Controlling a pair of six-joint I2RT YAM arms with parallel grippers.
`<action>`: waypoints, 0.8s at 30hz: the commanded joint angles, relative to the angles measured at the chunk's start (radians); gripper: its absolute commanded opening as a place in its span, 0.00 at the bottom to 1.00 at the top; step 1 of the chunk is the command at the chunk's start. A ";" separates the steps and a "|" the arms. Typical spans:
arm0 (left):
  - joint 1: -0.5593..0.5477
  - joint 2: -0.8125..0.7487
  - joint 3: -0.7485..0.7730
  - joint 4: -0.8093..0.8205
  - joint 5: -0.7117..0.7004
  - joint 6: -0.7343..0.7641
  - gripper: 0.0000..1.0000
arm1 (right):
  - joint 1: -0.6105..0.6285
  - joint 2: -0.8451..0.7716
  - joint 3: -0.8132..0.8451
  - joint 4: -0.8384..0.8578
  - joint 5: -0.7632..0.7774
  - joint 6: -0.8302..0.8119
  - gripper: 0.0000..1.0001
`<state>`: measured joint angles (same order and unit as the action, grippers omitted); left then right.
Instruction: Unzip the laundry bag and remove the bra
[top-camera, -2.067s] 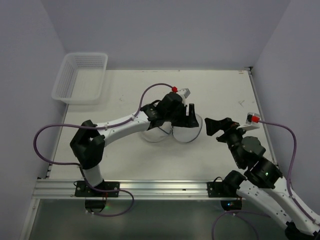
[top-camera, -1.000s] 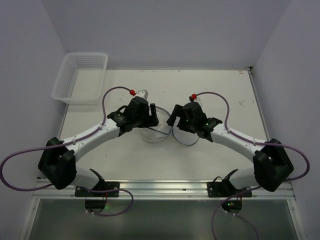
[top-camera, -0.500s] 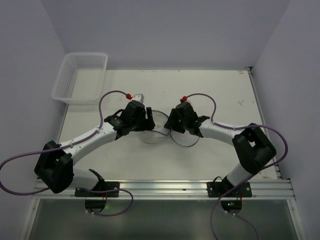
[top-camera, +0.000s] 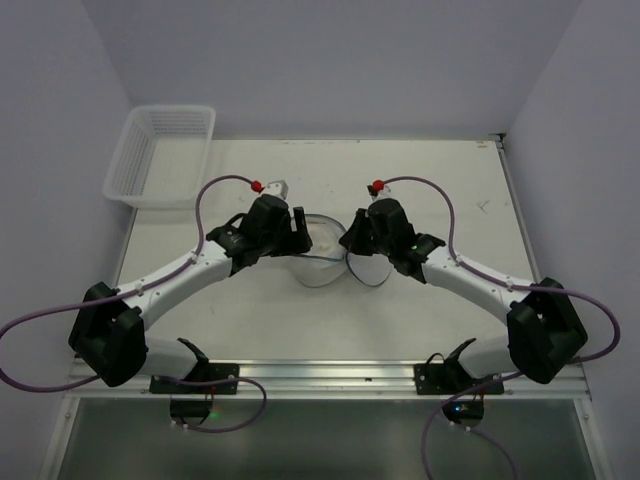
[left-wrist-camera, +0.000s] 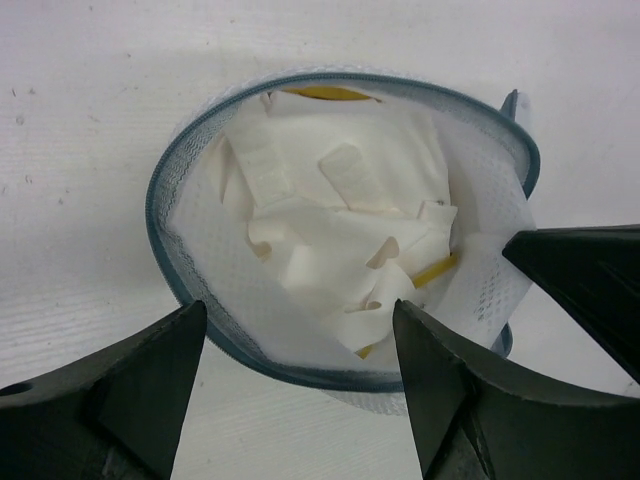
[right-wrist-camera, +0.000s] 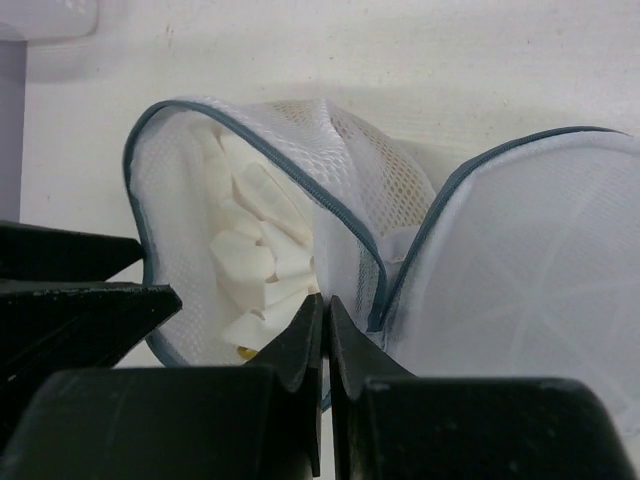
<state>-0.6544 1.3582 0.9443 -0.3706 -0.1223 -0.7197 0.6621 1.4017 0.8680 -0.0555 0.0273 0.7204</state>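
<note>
Bra (left-wrist-camera: 335, 235) bunched in laundry bag (left-wrist-camera: 168, 250) — shape unclear; right tool (right-wrist-camera: 322, 305) covers rim.

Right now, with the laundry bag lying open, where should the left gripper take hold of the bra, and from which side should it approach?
Grip the raised, crumpled folds at the middle of the bra, coming straight down from above. The mouth of the laundry bag faces up, its rim ringing the fabric, and the open left gripper hangs right over it.

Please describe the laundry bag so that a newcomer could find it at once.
On the white table, look between the left gripper and the right gripper. The laundry bag lies there: two round white mesh halves, rimmed grey-blue, unlike the rectangular slatted basket.
</note>
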 joint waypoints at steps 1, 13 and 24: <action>0.007 -0.008 0.085 0.001 -0.036 0.014 0.80 | 0.011 -0.062 0.035 -0.026 0.006 -0.064 0.00; -0.013 0.093 0.206 -0.014 -0.073 0.048 0.76 | 0.064 -0.056 0.071 -0.050 0.045 -0.114 0.00; -0.048 0.263 0.229 -0.001 -0.073 -0.020 0.84 | 0.091 -0.046 0.080 -0.056 0.083 -0.139 0.00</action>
<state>-0.6884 1.5826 1.1252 -0.3836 -0.1654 -0.7071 0.7429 1.3537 0.9031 -0.1249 0.0811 0.6037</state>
